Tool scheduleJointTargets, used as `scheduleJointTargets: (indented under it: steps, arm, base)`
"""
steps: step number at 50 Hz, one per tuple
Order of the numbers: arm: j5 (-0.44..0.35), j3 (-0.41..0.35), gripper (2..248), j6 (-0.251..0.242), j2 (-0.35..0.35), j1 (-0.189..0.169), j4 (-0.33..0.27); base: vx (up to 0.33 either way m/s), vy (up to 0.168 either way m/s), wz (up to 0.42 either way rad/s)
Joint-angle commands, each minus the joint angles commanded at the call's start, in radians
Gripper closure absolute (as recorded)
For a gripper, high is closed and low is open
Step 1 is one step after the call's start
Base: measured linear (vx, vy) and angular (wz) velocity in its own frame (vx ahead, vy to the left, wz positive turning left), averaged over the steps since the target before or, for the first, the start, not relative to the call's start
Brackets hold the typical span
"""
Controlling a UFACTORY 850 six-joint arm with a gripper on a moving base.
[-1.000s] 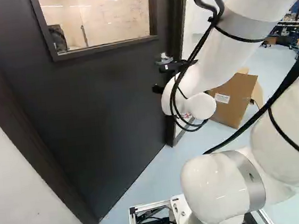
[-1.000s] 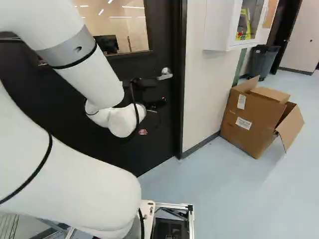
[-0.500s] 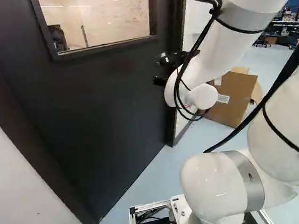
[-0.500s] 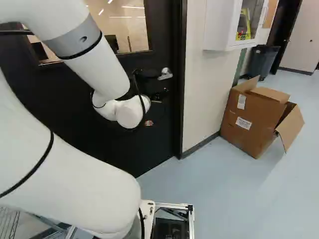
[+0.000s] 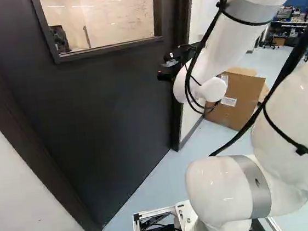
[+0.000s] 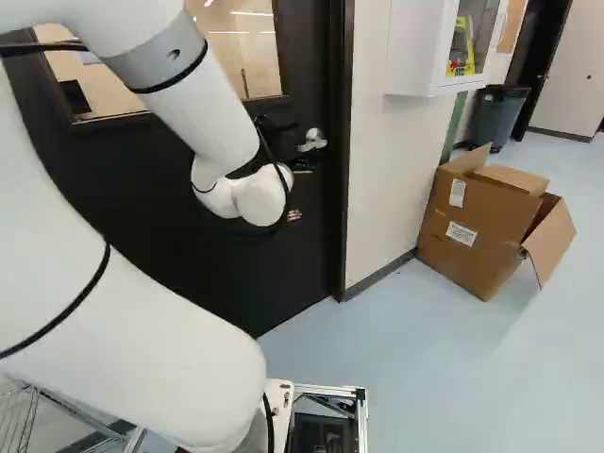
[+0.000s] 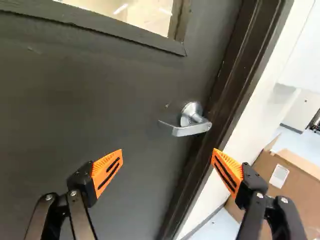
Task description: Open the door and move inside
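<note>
1. Find door handle [image 7: 192,131], a silver lever, on dark door [image 7: 100,105] near the latch edge. Points its free end away from door frame [image 7: 242,75]. Looks unturned.
2. Read door as closed in the frame. Judge stage as early: lining up on the handle, with pressing and opening still to do.
3. Note first risk: striking the frame on the way in, caused by a wide spread and a handle lying closer to the frame-side finger than to the other.
4. Note second risk: slipping off smooth metal when pressing down, caused by taking too little of the lever or only its free end.
5. Note third risk: loading the latch by pushing or pulling before turning the lever fully.
6. Record gripper [image 7: 167,152] as spread wide, with orange pads [image 7: 107,169] far apart. Holds nothing; shows no contact with handle or door. Faces the door, with the handle ahead and between the fingers.
7. Advise centring on the lever before advancing.
8. Trace arm [image 6: 184,113] reaching from mobile base [image 6: 326,389] toward the latch side, below the level of window [image 5: 99,16].
9. List beyond the frame: pale wall [image 6: 377,189], white cabinet [image 6: 412,47] above, and cardboard box [image 6: 481,226] on floor [image 6: 434,368], well apart from the handle.
</note>
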State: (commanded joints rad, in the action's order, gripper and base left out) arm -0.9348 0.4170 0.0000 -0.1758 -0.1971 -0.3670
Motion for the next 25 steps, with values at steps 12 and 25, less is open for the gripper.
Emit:
scheduleJointTargets:
  steps: [12,25]
  arm:
    - [-0.022,0.054,3,0.000,0.029,-0.027,-0.095]
    - [-0.051,0.124,3,0.000,0.070,-0.048,-0.195]
  base:
    - [0.000,0.000,0.000]
    - [0.000,0.000,0.000]
